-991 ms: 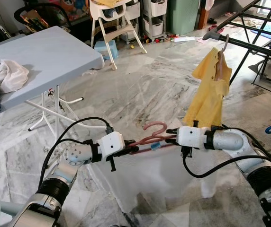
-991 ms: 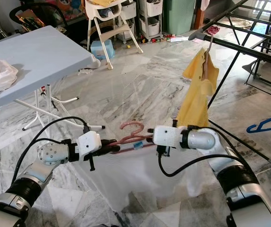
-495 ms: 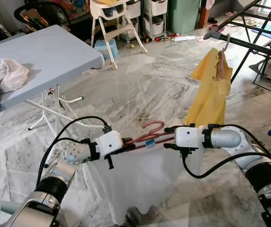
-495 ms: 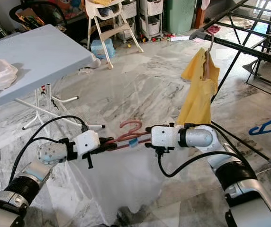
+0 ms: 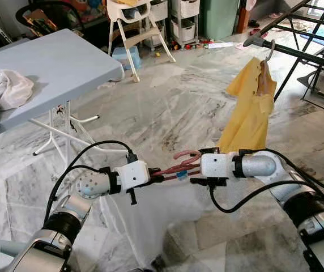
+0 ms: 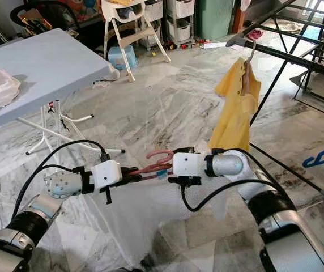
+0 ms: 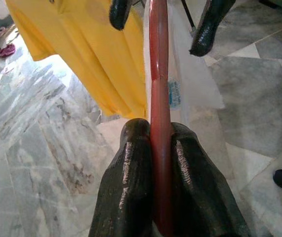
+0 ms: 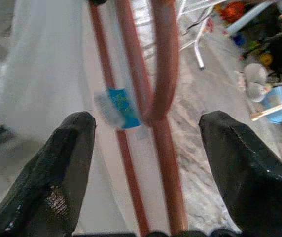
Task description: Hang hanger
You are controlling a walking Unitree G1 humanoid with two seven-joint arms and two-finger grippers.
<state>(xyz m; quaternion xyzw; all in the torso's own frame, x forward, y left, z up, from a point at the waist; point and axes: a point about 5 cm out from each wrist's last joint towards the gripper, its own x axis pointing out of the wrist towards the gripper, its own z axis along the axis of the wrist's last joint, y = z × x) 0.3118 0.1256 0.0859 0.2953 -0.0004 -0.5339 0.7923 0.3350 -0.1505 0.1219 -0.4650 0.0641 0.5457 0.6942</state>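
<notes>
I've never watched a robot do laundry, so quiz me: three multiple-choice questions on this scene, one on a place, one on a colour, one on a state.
1. Where does the yellow shirt hang?
A. on the drying rack
B. on the grey table
C. on the high chair

2. What colour is the hanger held between the two arms?
A. blue
B. reddish-brown
C. black

3. How are the grippers?
A. both open
B. left gripper shut on the hanger, right gripper open around it
C. both shut on the table

Answers:
1 A, its hook is over a rack bar.
2 B, both wrist views show reddish-brown bars.
3 B, the left fingers pinch the bar; the right ones stand apart on either side.
</notes>
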